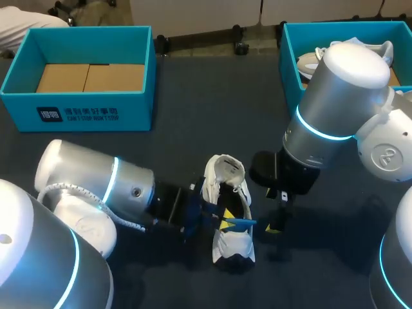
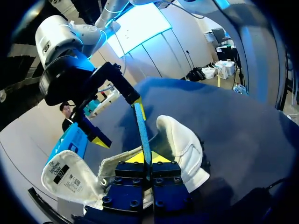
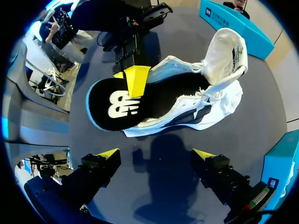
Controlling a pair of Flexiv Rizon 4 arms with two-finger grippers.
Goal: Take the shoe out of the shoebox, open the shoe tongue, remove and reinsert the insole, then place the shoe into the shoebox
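Resting on the dark table (image 1: 212, 96) near a teal shoebox (image 1: 77, 96), white shoe (image 1: 234, 246); left fingers (image 3: 136, 79) clamping insole (image 3: 110, 105), right fingers (image 3: 108, 153) spread.

Shoe (image 1: 226, 175) between left tool (image 1: 226, 223), right tool (image 1: 278, 212); insole (image 3: 112, 105) partly in shoe; shoebox (image 1: 96, 112) behind-left.

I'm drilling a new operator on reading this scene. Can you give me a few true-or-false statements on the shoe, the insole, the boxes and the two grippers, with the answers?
1. The left gripper is shut on the insole. True.
2. The right gripper grips the shoe. False: it is open, beside the shoe, with nothing between its fingers.
3. The shoe stands on the table, outside both boxes. True.
4. The left shoebox holds a shoe. False: only its cardboard floor shows; the right shoebox holds a second shoe.
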